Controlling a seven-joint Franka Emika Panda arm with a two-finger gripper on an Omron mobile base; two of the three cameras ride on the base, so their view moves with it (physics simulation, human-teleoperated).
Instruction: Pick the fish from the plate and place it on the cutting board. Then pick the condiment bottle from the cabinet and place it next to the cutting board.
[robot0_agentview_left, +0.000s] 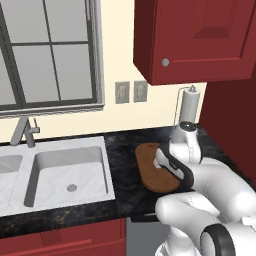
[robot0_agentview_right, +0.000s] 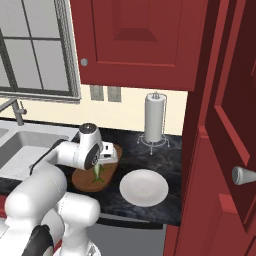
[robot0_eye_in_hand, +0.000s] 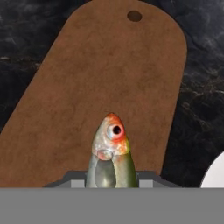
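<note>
My gripper (robot0_agentview_right: 100, 166) hangs just above the brown cutting board (robot0_agentview_right: 80, 180), shut on the fish (robot0_agentview_right: 97, 173). In the hand view the fish (robot0_eye_in_hand: 111, 148) sticks out from between the jaws, its orange-tipped head and eye over the cutting board (robot0_eye_in_hand: 105, 78). The board (robot0_agentview_left: 149, 167) lies on the dark counter right of the sink. The white plate (robot0_agentview_right: 144, 187) sits bare on the counter to the board's right, and a sliver of that plate (robot0_eye_in_hand: 216, 175) shows in the hand view. The tall red cabinet (robot0_agentview_right: 220, 125) stands at the right. The condiment bottle is out of view.
A paper towel roll (robot0_agentview_right: 154, 120) stands on its holder at the back of the counter. The white sink (robot0_agentview_left: 70, 172) and the faucet (robot0_agentview_left: 22, 131) lie to the left. A red wall cupboard (robot0_agentview_right: 140, 40) hangs overhead. A cabinet door knob (robot0_agentview_right: 242, 175) juts out at the right.
</note>
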